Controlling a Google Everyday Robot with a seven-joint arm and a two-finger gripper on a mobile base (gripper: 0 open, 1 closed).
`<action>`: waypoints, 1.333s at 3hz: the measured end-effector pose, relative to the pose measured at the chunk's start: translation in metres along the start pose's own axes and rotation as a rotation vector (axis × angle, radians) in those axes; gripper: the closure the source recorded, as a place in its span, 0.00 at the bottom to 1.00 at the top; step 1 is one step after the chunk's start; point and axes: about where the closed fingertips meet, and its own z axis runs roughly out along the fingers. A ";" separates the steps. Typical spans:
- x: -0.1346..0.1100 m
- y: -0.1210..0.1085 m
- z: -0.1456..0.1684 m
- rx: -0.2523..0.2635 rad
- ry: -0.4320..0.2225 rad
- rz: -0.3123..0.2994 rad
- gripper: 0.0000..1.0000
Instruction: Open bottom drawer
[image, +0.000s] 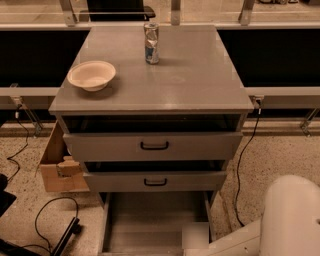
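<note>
Here the grey bench (200, 80) had its bottom drawer (150, 220) pulled out toward the camera, plain tray exposed.
White robot arm (290, 220) sat at lower right; a cardboard box (55, 165) stood on the floor left of the bench; bowl (91, 75) and can (151, 43) were on top, apart; the pincer (196, 236) was at the drawer's front right corner, state could not be told.
</note>
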 end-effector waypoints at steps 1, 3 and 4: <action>0.001 0.004 -0.004 0.014 0.001 -0.002 1.00; 0.001 0.004 -0.004 0.014 0.001 -0.002 0.83; 0.001 0.004 -0.004 0.014 0.001 -0.002 0.62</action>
